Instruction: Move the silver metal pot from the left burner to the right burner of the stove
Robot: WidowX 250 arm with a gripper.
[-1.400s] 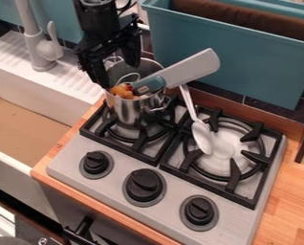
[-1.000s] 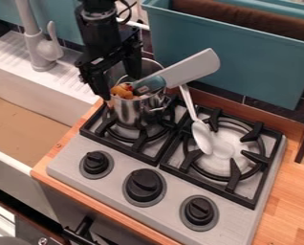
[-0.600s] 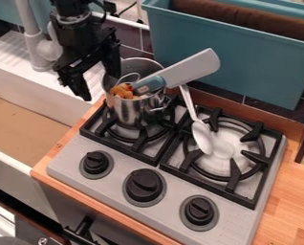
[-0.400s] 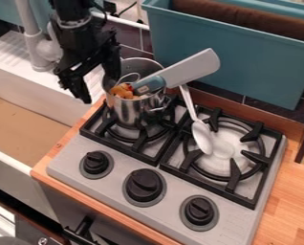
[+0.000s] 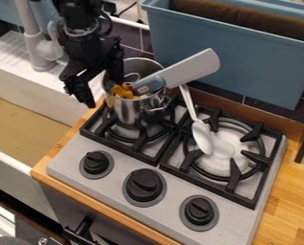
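Note:
The black gripper [image 5: 102, 90] hangs open at the left side of the metal pot [image 5: 134, 111]. One finger is outside the pot, over the sink's edge, and the other is in front of the pot's left rim. Nothing shows between the fingers. In the pot are an orange-yellow item [image 5: 121, 92] and a spatula [image 5: 191, 68], its blue-grey handle down inside and its grey blade leaning out to the upper right. A silver spoon [image 5: 202, 137] rests on the right burner, its handle slanting up behind the spatula blade.
The pot stands on the left burner of a grey stove [image 5: 174, 194] with several black knobs. A white sink [image 5: 49, 100] with a grey faucet [image 5: 38, 48] is at left. Behind the stove stands a blue bin [image 5: 231, 57] with brown contents.
The gripper has moved left from over the pot to its left side, then shifted slightly right and down since the latest earlier frame. Pot, spatula and spoon have stayed put.

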